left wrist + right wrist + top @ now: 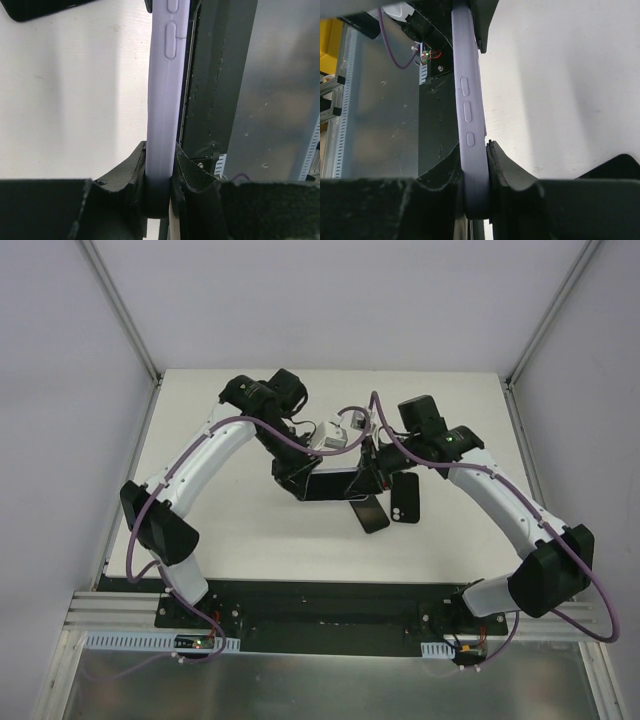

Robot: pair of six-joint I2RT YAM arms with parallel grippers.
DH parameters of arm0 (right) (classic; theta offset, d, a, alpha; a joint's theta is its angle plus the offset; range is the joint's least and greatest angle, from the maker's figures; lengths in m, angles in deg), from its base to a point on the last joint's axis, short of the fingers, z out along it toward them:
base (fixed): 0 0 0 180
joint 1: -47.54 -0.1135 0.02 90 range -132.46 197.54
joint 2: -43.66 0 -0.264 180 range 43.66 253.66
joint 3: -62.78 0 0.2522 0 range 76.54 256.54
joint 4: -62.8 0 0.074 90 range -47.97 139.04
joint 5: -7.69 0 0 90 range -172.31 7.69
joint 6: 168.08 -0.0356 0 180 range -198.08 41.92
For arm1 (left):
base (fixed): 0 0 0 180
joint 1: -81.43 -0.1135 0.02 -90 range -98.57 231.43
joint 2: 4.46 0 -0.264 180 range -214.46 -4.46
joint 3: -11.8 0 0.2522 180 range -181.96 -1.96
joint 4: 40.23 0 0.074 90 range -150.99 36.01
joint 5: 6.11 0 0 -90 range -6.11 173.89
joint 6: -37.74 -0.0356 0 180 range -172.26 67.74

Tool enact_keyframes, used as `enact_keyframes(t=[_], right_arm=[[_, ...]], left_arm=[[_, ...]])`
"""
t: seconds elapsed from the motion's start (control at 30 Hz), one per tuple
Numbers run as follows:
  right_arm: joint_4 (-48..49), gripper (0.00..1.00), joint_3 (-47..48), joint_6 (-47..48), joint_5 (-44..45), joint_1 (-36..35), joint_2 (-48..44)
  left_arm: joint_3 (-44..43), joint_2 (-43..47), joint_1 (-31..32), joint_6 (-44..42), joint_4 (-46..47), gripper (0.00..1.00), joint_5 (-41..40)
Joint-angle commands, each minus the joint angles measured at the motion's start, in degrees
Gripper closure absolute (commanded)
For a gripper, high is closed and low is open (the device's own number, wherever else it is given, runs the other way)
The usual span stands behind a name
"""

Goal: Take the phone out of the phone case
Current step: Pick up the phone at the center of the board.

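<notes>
Top external: white table, grey walls, phone case.

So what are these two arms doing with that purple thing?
They hold one lilac rubbery phone case between them: the left gripper clamps one end, the right gripper the other. The phone does not look to be out yet. Two flat black slabs, perhaps phones, lie nearby on the white table.

The phone case is plain pale lavender, and the left gripper is black. The desk is white, as is the left arm, with black joints.
</notes>
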Motion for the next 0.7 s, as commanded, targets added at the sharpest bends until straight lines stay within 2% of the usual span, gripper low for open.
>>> enact_keyframes(t=[0.0, 0.03, 0.1, 0.13, 0.2, 0.23, 0.27, 0.37, 0.5, 0.67], right_arm=[[2.6, 1.0, -0.8, -7.6, -4.8, 1.2, -0.2], [2.8, 1.0, -0.9, -8.0, -4.3, 1.2, -0.6], [5.1, 1.0, -1.4, -9.8, -3.5, 1.8, -2.1], [7.4, 1.0, -1.9, -11.5, -3.3, 2.2, -3.0], [11.8, 1.0, -2.3, -16.7, -3.0, 3.5, -4.5], [14.1, 1.0, -2.2, -18.8, -2.9, 4.1, -5.0], [15.3, 1.0, -1.8, -20.8, -2.7, 4.7, -5.3], [18.1, 1.0, -0.7, -25.1, -1.4, 6.0, -5.5], [22.8, 1.0, 0.5, -31.6, -0.8, 7.5, -4.8], [24.6, 1.0, 1.7, -33.5, -0.2, 7.7, -3.6]], left_arm=[[-2.2, 1.0, -2.0, -2.0, 0.7, 1.0, 4.9], [-1.9, 1.1, -3.4, -1.5, 1.5, 0.86, 6.6], [-1.4, 1.3, -6.7, 0.3, 2.6, 0.46, 11.0], [-1.0, 1.5, -8.3, 1.2, 3.3, 0.34, 13.2], [1.2, 2.7, -10.8, 4.7, 6.9, 0.2, 18.3], [3.1, 3.7, -11.9, 6.8, 9.4, 0.07, 20.8], [5.0, 4.6, -12.8, 9.9, 13.1, 0.01, 22.9], [13.7, 8.8, -15.0, 22.2, 28.6, 0.01, 27.0], [23.7, 13.6, -15.4, 42.2, 50.5, 0.01, 23.1], [26.7, 13.5, -15.4, 56.2, 65.8, 0.02, 21.1]])
